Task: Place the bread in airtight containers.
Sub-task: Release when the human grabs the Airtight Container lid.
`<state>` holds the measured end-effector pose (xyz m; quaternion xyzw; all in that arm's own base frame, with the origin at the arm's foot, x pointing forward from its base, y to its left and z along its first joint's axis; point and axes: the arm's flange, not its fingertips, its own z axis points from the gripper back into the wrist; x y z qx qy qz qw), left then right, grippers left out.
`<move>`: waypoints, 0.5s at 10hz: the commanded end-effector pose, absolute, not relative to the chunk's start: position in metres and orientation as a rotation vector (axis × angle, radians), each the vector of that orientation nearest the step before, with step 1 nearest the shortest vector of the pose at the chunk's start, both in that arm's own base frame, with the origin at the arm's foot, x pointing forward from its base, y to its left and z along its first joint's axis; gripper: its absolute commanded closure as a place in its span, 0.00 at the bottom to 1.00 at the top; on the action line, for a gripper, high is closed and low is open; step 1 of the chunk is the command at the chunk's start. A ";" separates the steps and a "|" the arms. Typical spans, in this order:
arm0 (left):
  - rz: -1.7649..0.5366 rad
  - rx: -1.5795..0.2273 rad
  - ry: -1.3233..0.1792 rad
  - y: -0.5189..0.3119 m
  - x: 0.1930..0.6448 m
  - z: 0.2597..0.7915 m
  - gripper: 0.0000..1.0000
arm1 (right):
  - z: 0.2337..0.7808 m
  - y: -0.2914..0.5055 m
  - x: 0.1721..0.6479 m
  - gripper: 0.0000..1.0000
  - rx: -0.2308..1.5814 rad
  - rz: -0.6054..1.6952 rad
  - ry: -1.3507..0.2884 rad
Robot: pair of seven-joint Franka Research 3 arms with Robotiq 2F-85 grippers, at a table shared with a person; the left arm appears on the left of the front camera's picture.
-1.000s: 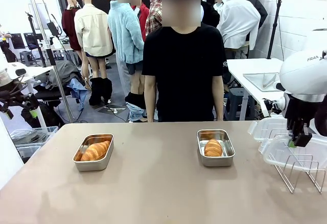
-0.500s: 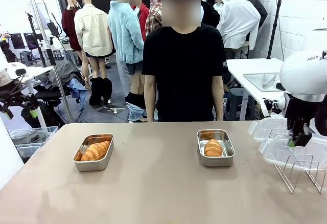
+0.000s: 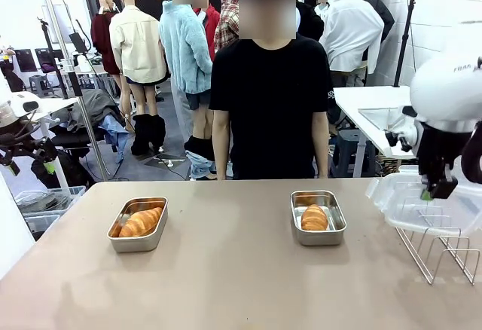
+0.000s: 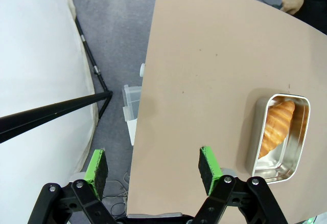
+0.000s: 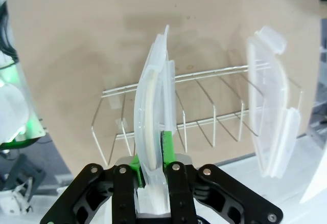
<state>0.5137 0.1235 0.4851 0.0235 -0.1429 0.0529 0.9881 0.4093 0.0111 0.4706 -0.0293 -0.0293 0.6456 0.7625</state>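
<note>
Your right gripper [image 3: 428, 192] is raising the clear lid [image 5: 152, 106], clenched edge-on, off the wire rack [image 3: 444, 253] at three o'clock, risking a slip or snagged wire, while your left gripper [image 4: 153, 165] is hanging released and croissants [image 3: 141, 221] are sitting in tins [image 3: 136, 244] at ten and two o'clock.

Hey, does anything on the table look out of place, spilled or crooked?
Nothing stands out. The left tin and right tin sit flat, each holding one roll, nothing spilled. The right gripper holds a clear lid above the wire rack.
</note>
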 end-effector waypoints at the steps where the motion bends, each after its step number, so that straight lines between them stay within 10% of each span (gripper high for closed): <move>1: 0.114 0.057 -0.288 0.123 0.514 0.487 0.08 | 0.531 0.022 0.409 1.00 -0.097 1.435 -0.053; 5: 0.114 0.057 -0.288 0.123 0.514 0.487 0.08 | 0.630 0.065 0.470 1.00 -0.039 1.306 -0.193</move>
